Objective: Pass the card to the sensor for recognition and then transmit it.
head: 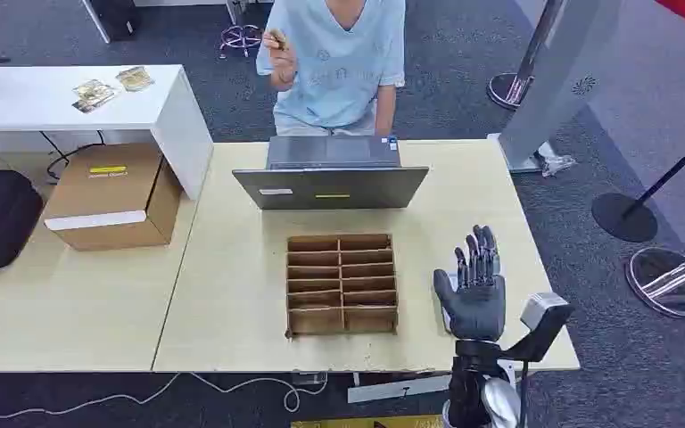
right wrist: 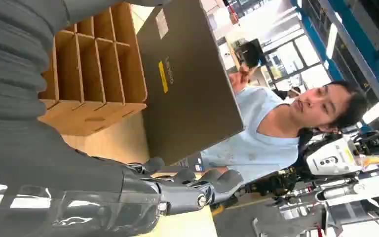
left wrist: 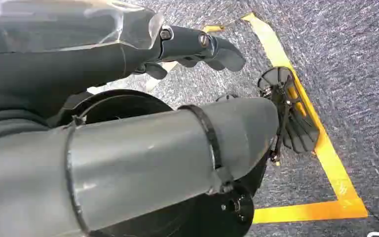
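Waiting with its palm down, the right hand sits over the near right part of the table, just right of the cardboard organizer. Its fingers stretch forward, apart from one another and bent around nothing, which reads as a hand waiting rather than one about to grasp. The right wrist view agrees: the fingertips reach out toward the laptop with nothing between them.

The card is well away from the robot, on the far side of the table, raised in the person's hand. It is small and partly hidden by that hand, so its face cannot be read. The person sits behind the laptop, whose lid stands between the two and whose back faces the robot; I cannot tell from these pictures which item is the sensor.

Judging from this, the task has hardly begun: the card has not yet reached the robot.

The left hand hangs low above grey carpet and yellow floor tape, fingers loosely curled and holding nothing, probably parked because one hand is enough here.

A cardboard box rests on the left table.
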Robot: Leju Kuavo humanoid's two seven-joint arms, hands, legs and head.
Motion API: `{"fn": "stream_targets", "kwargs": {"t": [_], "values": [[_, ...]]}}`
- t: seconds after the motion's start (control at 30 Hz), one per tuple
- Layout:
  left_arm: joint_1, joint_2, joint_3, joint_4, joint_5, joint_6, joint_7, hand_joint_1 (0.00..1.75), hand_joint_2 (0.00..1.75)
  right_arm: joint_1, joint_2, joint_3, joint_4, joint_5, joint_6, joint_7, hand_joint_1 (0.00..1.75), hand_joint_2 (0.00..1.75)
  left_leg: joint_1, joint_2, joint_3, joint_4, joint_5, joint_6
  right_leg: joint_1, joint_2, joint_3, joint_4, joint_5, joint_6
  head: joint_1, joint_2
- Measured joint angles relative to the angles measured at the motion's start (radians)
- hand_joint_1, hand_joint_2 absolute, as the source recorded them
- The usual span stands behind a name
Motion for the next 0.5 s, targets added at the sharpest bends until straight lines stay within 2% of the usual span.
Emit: {"fn": "stream_targets", "kwargs": {"t": [0.17, 0.27, 0.33, 0.4, 0.5], "values": [[0.000, -0.001, 0.000, 0.000, -0.003, 0.001, 0.006, 0.00, 0.00, 0.000, 0.000, 0.003, 0.000, 0.003, -0.003, -0.004, 0.00, 1.75, 0.000, 0.000, 0.000, 0.000, 0.000, 0.000, 0.000, 0.000, 0.000, 0.000, 0.000, 0.000, 0.000, 0.000], [0.000, -0.004, 0.000, 0.000, -0.005, 0.009, 0.005, 0.00, 0.00, 0.000, 0.000, 0.004, 0.000, 0.040, -0.030, -0.023, 0.00, 1.75, 0.000, 0.000, 0.000, 0.000, 0.000, 0.000, 0.000, 0.000, 0.000, 0.000, 0.000, 0.000, 0.000, 0.000], [0.000, -0.007, 0.000, 0.000, -0.005, 0.015, 0.004, 0.00, 0.00, 0.000, 0.000, 0.008, 0.000, 0.122, -0.101, -0.046, 0.00, 1.75, 0.000, 0.000, 0.000, 0.000, 0.000, 0.000, 0.000, 0.000, 0.000, 0.000, 0.000, 0.000, 0.000, 0.000], [0.000, -0.010, 0.000, 0.000, -0.005, 0.018, 0.003, 0.00, 0.00, 0.001, 0.000, 0.021, -0.006, 0.298, -0.218, -0.053, 0.00, 1.75, 0.000, 0.000, 0.000, 0.000, 0.000, 0.000, 0.000, 0.000, 0.000, 0.000, 0.000, 0.000, 0.000, 0.000], [0.000, -0.013, 0.000, 0.000, -0.005, 0.015, 0.002, 0.00, 0.00, 0.000, 0.000, 0.049, -0.022, 0.529, -0.333, -0.029, 0.00, 1.75, 0.000, 0.000, 0.000, 0.000, 0.000, 0.000, 0.000, 0.000, 0.000, 0.000, 0.000, 0.000, 0.000, 0.000]]}}
